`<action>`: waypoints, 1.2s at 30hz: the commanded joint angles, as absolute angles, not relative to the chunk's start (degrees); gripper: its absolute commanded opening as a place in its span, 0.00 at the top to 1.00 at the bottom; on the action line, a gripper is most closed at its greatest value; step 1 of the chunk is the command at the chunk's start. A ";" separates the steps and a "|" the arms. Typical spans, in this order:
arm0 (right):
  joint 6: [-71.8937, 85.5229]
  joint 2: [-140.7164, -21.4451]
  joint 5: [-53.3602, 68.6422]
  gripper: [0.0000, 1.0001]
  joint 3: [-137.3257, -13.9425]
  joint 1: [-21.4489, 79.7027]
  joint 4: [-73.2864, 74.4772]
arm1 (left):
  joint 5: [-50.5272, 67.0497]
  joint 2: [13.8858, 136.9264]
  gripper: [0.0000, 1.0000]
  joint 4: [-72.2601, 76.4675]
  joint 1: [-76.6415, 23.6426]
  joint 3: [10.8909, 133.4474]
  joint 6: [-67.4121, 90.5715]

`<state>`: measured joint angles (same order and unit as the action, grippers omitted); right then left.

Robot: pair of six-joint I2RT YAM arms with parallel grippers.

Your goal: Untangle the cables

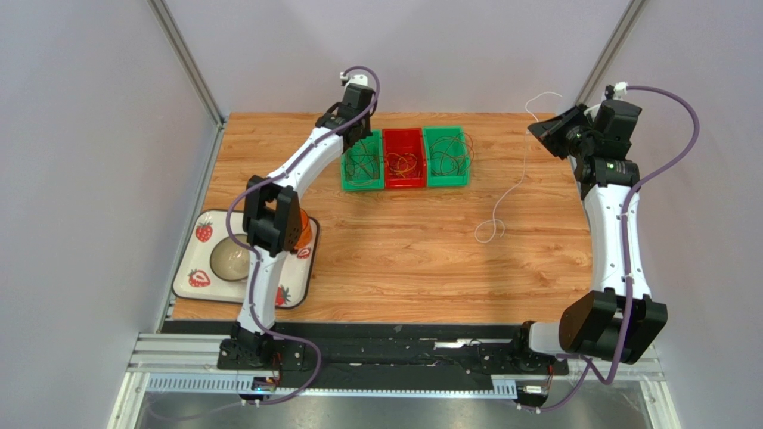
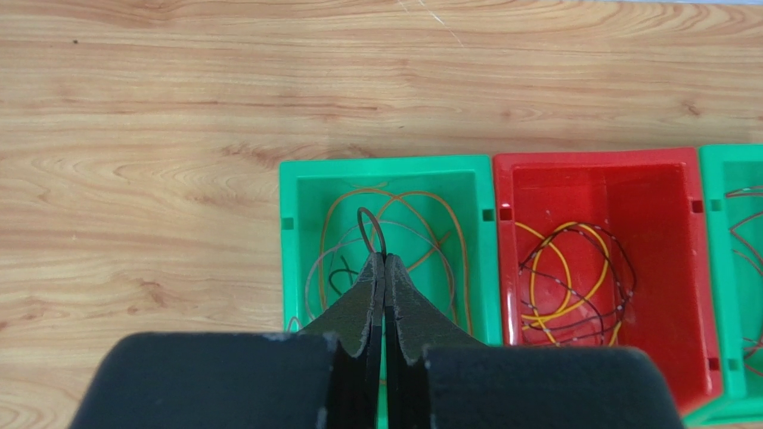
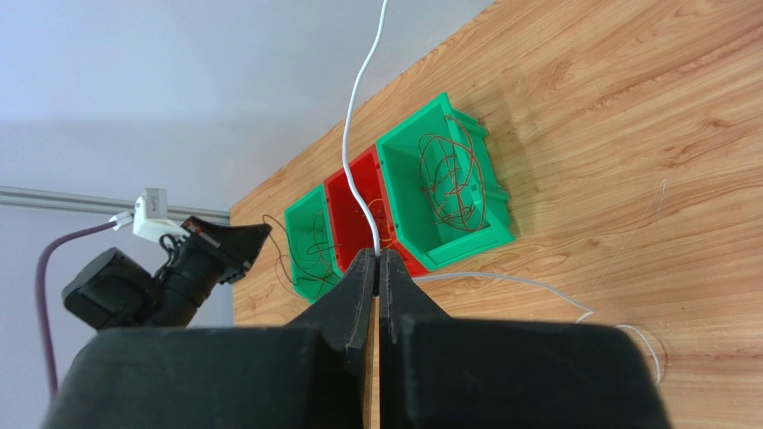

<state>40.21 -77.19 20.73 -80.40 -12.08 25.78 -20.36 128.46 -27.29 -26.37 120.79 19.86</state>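
Overhead view: a wooden table (image 1: 403, 268) carried three small bins in a row on its far side, namely a left green bin (image 1: 361, 187), a red bin (image 1: 404, 186) and a right green bin (image 1: 447, 182). Hair-thin cables (image 1: 403, 164) lay coiled inside each. The left gripper (image 1: 356, 136) hung over the left green bin. The right gripper (image 1: 537, 125) was raised near the table's right edge, and a white cable (image 1: 522, 170) trailed from it down to a loose loop on the wood

Left wrist view: the left gripper (image 2: 383, 259) had its jaws pressed together on a dark cable (image 2: 370, 210), whose small loop stood up past the tips. Orange and brownish loops lay below it in the left green bin (image 2: 385, 165). Yellow and dark red strands were knotted together in the red bin (image 2: 591, 161)

Right wrist view: the right gripper (image 3: 377, 257) had its jaws closed on the white cable (image 3: 348, 143), which rose out of frame and also ran off across the table

These wires looked nearly weightless, limp yet springy, and likely to snag on one another. A free stretch or an end seemed the safest place to pinch, with slow pulls
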 commanded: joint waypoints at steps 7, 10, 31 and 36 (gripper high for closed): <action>41.13 -76.99 22.41 1.00 -80.86 -11.51 22.50 | -16.27 140.98 0.98 -34.81 -25.22 135.80 21.09; 41.13 -77.08 22.41 1.00 -80.95 -11.08 22.59 | -15.90 139.05 0.58 -32.09 -25.14 131.07 21.71; 36.04 -84.81 18.28 1.00 -100.17 -0.26 33.66 | -16.53 125.96 0.20 -35.25 -23.91 130.62 20.75; 35.77 -86.83 14.42 1.00 -106.86 6.75 34.27 | -15.82 121.30 0.13 -39.37 -23.47 128.41 20.57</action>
<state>37.41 -86.13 17.65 -100.09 2.79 33.10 -16.36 127.94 -35.77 -24.16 129.75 21.23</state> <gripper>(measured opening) 0.011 0.860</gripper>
